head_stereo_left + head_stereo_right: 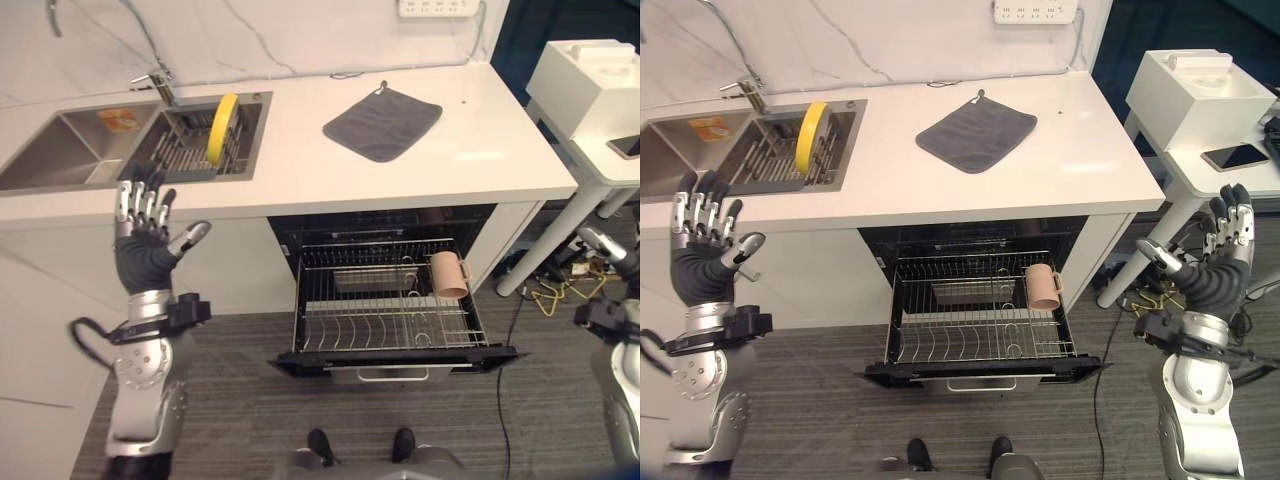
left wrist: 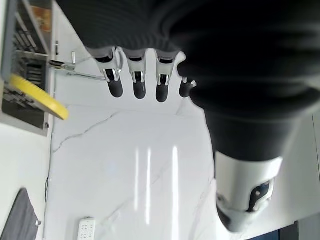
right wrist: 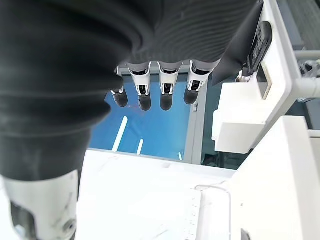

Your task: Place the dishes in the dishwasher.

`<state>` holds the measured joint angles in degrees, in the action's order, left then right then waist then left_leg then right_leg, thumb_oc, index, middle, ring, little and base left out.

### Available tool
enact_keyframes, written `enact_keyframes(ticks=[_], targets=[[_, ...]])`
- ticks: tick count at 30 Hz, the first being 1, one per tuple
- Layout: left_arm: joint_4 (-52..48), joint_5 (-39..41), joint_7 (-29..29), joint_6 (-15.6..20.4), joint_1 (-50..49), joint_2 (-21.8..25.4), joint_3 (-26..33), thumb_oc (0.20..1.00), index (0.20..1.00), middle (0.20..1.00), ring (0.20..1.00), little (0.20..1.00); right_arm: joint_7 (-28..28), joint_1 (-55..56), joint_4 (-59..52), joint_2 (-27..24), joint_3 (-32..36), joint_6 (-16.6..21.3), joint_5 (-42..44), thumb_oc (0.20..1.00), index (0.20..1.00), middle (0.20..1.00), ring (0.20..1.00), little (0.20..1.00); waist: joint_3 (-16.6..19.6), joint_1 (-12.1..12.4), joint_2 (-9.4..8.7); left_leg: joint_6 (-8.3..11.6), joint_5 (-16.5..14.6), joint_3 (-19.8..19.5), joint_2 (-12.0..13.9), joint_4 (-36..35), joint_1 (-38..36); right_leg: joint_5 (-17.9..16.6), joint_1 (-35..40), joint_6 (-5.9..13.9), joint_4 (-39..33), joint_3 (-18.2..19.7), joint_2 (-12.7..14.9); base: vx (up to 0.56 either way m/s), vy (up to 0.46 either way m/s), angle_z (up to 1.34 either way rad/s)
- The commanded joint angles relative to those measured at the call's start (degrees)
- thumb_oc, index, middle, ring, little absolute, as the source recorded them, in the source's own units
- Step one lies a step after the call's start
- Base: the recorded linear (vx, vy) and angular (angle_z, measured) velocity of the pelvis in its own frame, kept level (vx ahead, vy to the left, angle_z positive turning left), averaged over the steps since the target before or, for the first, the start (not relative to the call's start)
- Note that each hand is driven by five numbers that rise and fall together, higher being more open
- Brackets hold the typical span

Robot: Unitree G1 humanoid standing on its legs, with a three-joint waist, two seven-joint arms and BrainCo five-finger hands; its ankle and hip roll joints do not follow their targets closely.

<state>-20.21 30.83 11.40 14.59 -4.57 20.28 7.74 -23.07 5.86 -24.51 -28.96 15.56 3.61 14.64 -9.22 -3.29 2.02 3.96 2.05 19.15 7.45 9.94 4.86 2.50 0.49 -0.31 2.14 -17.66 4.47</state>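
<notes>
Yellow plate point(image 1: 222, 128) stands on edge in the sink's wire rack point(image 1: 190, 150), upper left of the frame, well apart from both hands. Left hand point(image 1: 145, 240) is raised at the left edge, fingers spread, holding nothing; right hand point(image 1: 1222, 255) is up at the right, fingers straight and empty too. The dishwasher rack point(image 1: 980, 325) sits pulled out at centre, thin wire prongs, a pink mug point(image 1: 1044, 286) at its side. Best approach, I'd say: pinch the smooth, thin rim from above.
</notes>
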Motion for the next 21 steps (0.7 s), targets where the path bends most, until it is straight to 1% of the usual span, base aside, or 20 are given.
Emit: enact_keyframes(ticks=[1,2,4,5,6,7,8,9,10,11,12,13,14,15,16,17,18,19,20,21], targets=[[-4.7,3.3,0.0,2.8,0.9,4.5,1.5,1.0,1.0,1.0,1.0,1.0,-0.5,-3.0,-2.8,-2.2,3.1,2.5,-0.4,1.0,1.0,1.0,1.0,1.0,-2.2,-1.1,-3.26,0.71,-4.9,0.9,2.2,1.5,-4.3,2.7,3.1,3.37,3.4,1.6,1.3,0.08,0.287,-0.17],[-5.3,5.7,0.3,2.3,0.3,4.2,2.3,1.0,1.0,1.0,1.0,1.0,0.3,-2.3,-2.9,-3.1,4.2,3.1,-1.0,1.0,1.0,1.0,1.0,1.0,-1.4,-1.6,-2.99,0.99,-5.0,-0.9,3.8,0.1,-6.1,3.4,2.8,3.41,4.2,2.9,1.6,0.09,0.331,-0.2],[-5.4,7.7,0.4,0.9,0.1,3.6,2.9,1.0,1.0,1.0,1.0,1.0,1.3,-2.0,-2.6,-3.9,5.4,3.0,-1.3,1.0,1.0,1.0,1.0,1.0,-0.1,-2.0,-2.44,2.04,-3.2,-1.6,6.8,-4.4,-8.5,4.0,2.1,3.58,5.4,3.4,2.1,0.14,0.395,-0.33],[-5.2,7.9,0.4,0.6,0.1,3.5,2.7,1.0,1.0,1.0,1.0,1.0,1.6,-2.0,-2.3,-4.2,5.6,2.8,-1.6,1.0,1.0,1.0,1.0,1.0,0.2,-2.1,-2.18,2.91,-1.8,-1.8,8.2,-6.8,-9.4,4.2,2.1,3.82,5.6,3.3,2.4,0.18,0.492,-0.34],[-5.1,8.2,0.2,-0.4,-0.1,3.2,2.2,1.0,1.0,1.0,1.0,1.0,1.8,-2.0,-2.4,-4.7,6.0,1.7,-2.0,1.0,1.0,1.0,1.0,1.0,0.8,-2.1,-1.92,4.45,1.0,-2.7,10.1,-10.8,-10.6,4.4,2.4,4.35,5.3,3.4,2.9,0.15,0.531,-0.19],[-5.2,7.6,-0.2,-0.3,-0.6,2.8,1.7,1.0,1.0,1.0,1.0,1.0,2.0,-2.0,-2.4,-5.4,6.5,0.9,-1.9,1.0,1.0,1.0,1.0,1.0,1.3,-2.0,-1.71,5.56,3.5,-3.7,11.3,-13.1,-11.1,4.4,2.4,4.72,5.0,3.7,3.3,0.13,0.664,-0.11],[-5.4,7.2,-0.7,0.2,-1.2,2.6,1.6,1.0,1.0,1.0,1.0,1.0,2.2,-2.4,-2.3,-6.3,7.2,0.2,-1.6,1.0,1.0,1.0,1.0,1.0,1.6,-1.5,-1.62,6.14,4.7,-5.5,12.0,-13.8,-11.0,4.3,2.2,5.02,4.8,4.3,3.9,0.07,0.676,-0.21],[-5.7,7.7,-0.9,1.2,-2.1,2.3,1.7,1.0,1.0,1.0,1.0,1.0,2.4,-3.2,-2.2,-7.3,7.8,-0.3,-1.2,1.0,1.0,1.0,1.0,1.0,1.8,-1.0,-1.41,6.38,4.1,-7.3,11.9,-14.0,-10.8,4.0,1.9,5.68,4.7,5.1,5.0,0.04,0.616,-0.41],[-5.8,8.3,-0.9,1.6,-2.4,2.1,2.0,1.0,1.0,1.0,1.0,1.0,2.2,-3.5,-2.1,-7.7,7.8,-0.4,-1.3,1.0,1.0,1.0,1.0,1.0,1.9,-0.9,-1.36,6.38,3.6,-7.7,11.7,-13.7,-10.7,3.9,1.6,6.09,4.8,5.4,5.6,0.02,0.805,-0.52],[-5.3,10.8,-1.9,1.6,-1.9,2.4,3.1,1.0,1.0,1.0,1.0,1.0,1.3,-4.2,-2.3,-7.9,8.0,-0.7,-2.7,1.0,1.0,1.0,1.0,1.0,2.0,-1.2,-1.1,6.19,1.2,-5.5,10.6,-12.4,-10.5,2.9,1.1,8.43,5.6,5.4,8.6,0.02,0.814,-0.45],[-4.8,11.1,-2.9,1.0,-1.0,2.9,3.7,1.0,1.0,1.0,1.0,1.0,0.1,-4.0,-2.8,-7.7,8.1,-0.6,-3.6,1.0,1.0,1.0,1.0,1.0,1.8,-1.4,-1.26,5.87,0.1,-4.7,9.4,-11.5,-10.2,1.7,0.8,9.79,6.3,5.3,10.9,0.03,0.847,-0.11],[-4.6,10.1,-3.9,0.0,-0.4,3.4,3.9,1.0,1.0,1.0,1.0,1.0,-0.7,-3.3,-3.3,-7.4,8.3,-0.4,-3.5,1.0,1.0,1.0,1.0,1.0,1.7,-1.3,-1.63,5.48,-1.0,-5.5,7.9,-10.4,-9.9,-0.6,0.8,10.49,6.3,5.6,12.6,0.04,0.669,0.25],[-4.8,8.1,-4.4,-1.6,0.5,4.1,4.1,1.0,1.0,1.0,1.0,1.0,-1.4,-2.0,-4.0,-6.7,9.2,0.5,-1.8,1.0,1.0,1.0,1.0,1.0,1.4,-1.1,-2.35,4.75,-2.6,-6.6,5.2,-8.6,-9.1,-5.5,0.9,11.25,5.7,6.0,15.5,0.03,0.633,0.32],[-5.2,7.5,-5.1,-3.2,1.7,4.6,4.3,1.0,1.0,1.0,1.0,1.0,-1.4,-1.3,-4.6,-5.4,9.7,1.7,-0.8,1.0,1.0,1.0,1.0,1.0,1.2,-0.9,-2.89,4.14,-3.4,-6.6,3.5,-7.9,-8.7,-9.8,0.4,11.8,5.2,5.7,18.0,0.01,0.624,0.18],[-5.2,7.2,-5.7,-4.0,2.5,4.8,4.7,1.0,1.0,1.0,1.0,1.0,-1.1,-1.5,-4.6,-4.4,9.6,2.1,-2.0,1.0,1.0,1.0,1.0,1.0,1.0,-0.6,-3.16,3.64,-4.0,-5.9,2.3,-7.9,-8.9,-12.9,-0.3,12.43,5.3,4.6,20.0,0.0,0.469,0.09],[-5.0,7.1,-5.8,-4.1,2.8,5.0,5.0,1.0,1.0,1.0,1.0,1.0,-1.0,-1.8,-4.5,-4.0,9.4,2.1,-2.7,1.0,1.0,1.0,1.0,1.0,0.9,-0.3,-3.27,3.36,-4.1,-5.5,1.8,-8.0,-9.0,-14.1,-0.6,12.71,5.5,4.1,20.8,0.0,0.511,0.1],[-5.2,7.7,-5.0,-4.6,2.6,6.3,6.1,1.0,1.0,1.0,1.0,1.0,-0.4,-3.0,-4.4,-3.6,8.5,0.7,-3.0,1.0,1.0,1.0,1.0,1.0,0.8,1.2,-3.24,2.53,-4.1,-2.6,0.6,-9.5,-10.2,-16.3,-1.1,13.41,5.7,-1.1,22.0,-0.01,0.524,0.04],[-5.3,8.5,-4.3,-5.2,2.3,6.9,6.9,1.0,1.0,1.0,1.0,1.0,0.2,-3.8,-4.2,-3.4,7.7,0.1,-3.1,1.0,1.0,1.0,1.0,1.0,1.0,2.1,-3.25,1.94,-4.2,-0.5,-0.2,-11.1,-11.4,-17.7,-1.4,13.99,6.8,-4.9,22.1,-0.02,0.55,-0.39],[-5.3,8.6,-3.9,-5.2,2.3,7.0,7.2,1.0,1.0,1.0,1.0,1.0,0.3,-4.2,-3.9,-3.2,7.3,0.3,-3.6,1.0,1.0,1.0,1.0,1.0,1.0,2.6,-3.18,1.5,-4.2,0.6,-0.6,-12.0,-12.0,-18.1,-1.7,14.14,8.4,-7.0,22.1,-0.01,0.416,-0.85],[-5.4,8.4,-3.7,-5.3,2.3,7.1,7.3,1.0,1.0,1.0,1.0,1.0,0.1,-4.2,-4.0,-3.1,6.9,0.4,-3.8,1.0,1.0,1.0,1.0,1.0,1.0,3.1,-2.98,1.08,-4.1,1.4,-0.9,-13.5,-12.8,-16.4,-1.7,14.0,10.5,-8.7,21.6,-0.02,0.409,-0.99]])
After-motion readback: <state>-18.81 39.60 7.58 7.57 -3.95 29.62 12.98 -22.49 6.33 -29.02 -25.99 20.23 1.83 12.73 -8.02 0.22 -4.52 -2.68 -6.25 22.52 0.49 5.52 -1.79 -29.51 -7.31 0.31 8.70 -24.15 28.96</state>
